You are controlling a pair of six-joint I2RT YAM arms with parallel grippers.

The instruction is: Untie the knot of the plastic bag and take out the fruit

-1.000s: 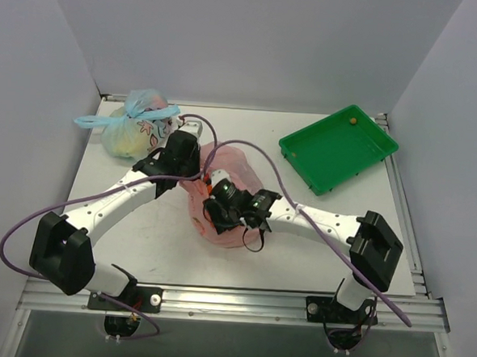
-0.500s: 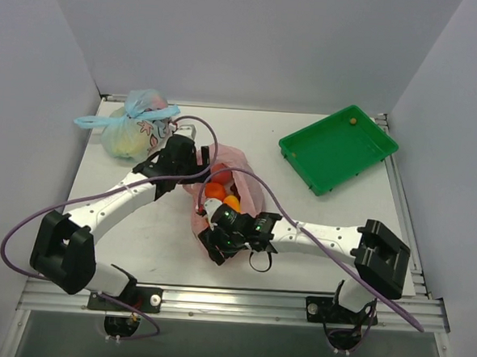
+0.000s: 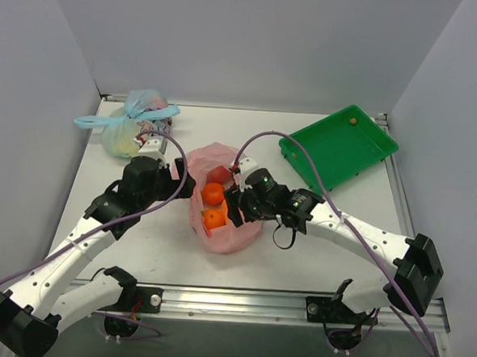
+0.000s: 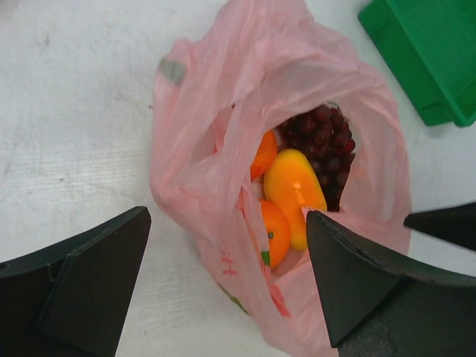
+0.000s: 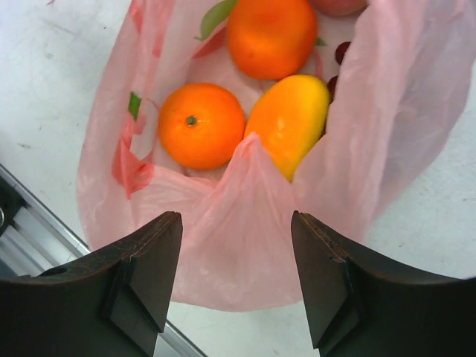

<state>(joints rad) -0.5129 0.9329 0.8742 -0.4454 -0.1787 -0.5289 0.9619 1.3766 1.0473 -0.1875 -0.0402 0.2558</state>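
Shows left gripper point(image 4: 227, 286) and right gripper point(image 5: 236, 277) both spread wide, clasping nothing, straddling the plastic bag point(image 4: 197, 167) above exposed fruit point(image 4: 294, 190).

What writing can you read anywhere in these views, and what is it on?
Red print on the pink plastic bag: a few characters, crumpled and blurred, not readable.
Blue-tied bag: a printed pattern, no legible words.
Green tray: no writing visible.
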